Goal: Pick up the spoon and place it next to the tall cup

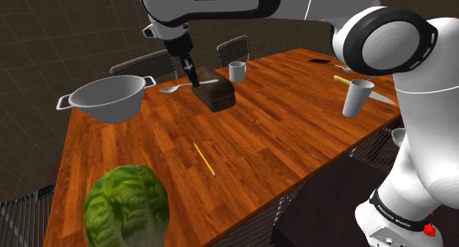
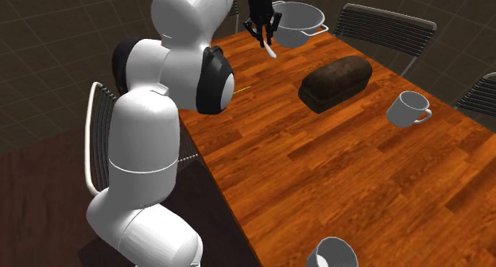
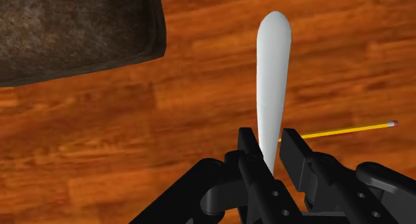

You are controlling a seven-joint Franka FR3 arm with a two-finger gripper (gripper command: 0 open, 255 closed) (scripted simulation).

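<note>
Gripper (image 3: 270, 139) is narrow, fingers clamped on the white spoon's (image 3: 272, 76) handle, with the handle end sticking out ahead. The spoon sits roughly level over the wooden table (image 1: 279, 128), just beside the dark bread loaf (image 1: 215, 96), between it and the grey pot (image 1: 110, 97). It's clear of the surface. Pencil (image 3: 347, 130) is on the table beyond. Tall cup (image 1: 354, 98) is well apart, near the shoulder view's right edge.
</note>
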